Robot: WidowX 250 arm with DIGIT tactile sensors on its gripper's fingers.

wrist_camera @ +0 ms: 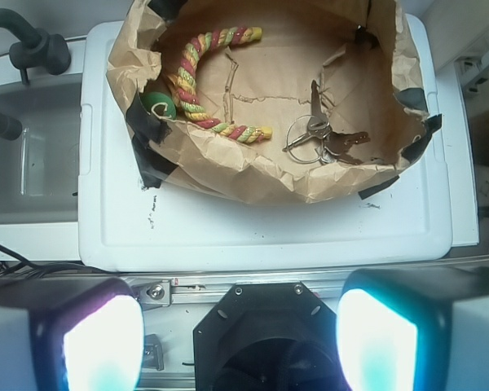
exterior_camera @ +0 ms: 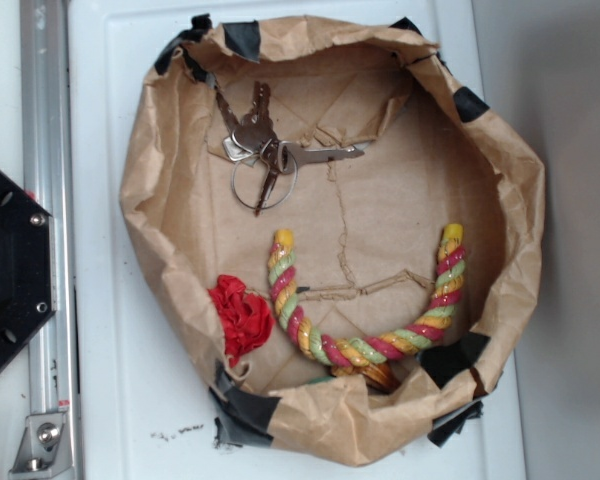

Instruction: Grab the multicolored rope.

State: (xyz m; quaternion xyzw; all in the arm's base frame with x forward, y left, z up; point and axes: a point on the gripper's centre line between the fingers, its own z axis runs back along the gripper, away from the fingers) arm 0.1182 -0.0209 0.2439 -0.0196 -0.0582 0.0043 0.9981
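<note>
The multicolored rope (exterior_camera: 365, 345) curves inside a brown paper basket (exterior_camera: 140, 200), well apart from keys (exterior_camera: 265, 150). The gripper (wrist_camera: 240, 342) hangs outside the basket, jaws spread wide and empty.

White countertop (exterior_camera: 130, 400) beside a grey sink basin (wrist_camera: 24, 155).

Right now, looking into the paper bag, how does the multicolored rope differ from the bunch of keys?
The multicolored rope is thick, twisted and striped red-pink, yellow and pale green; the bunch of keys is thin grey and brown metal.
The rope is much longer, curving in a U with both yellow ends up in the exterior view; the keys fan out from a ring in a small cluster.
The rope lies by one wall, the keys near the opposite one.
Both rest on the floor of the paper bag, untouched.
</note>
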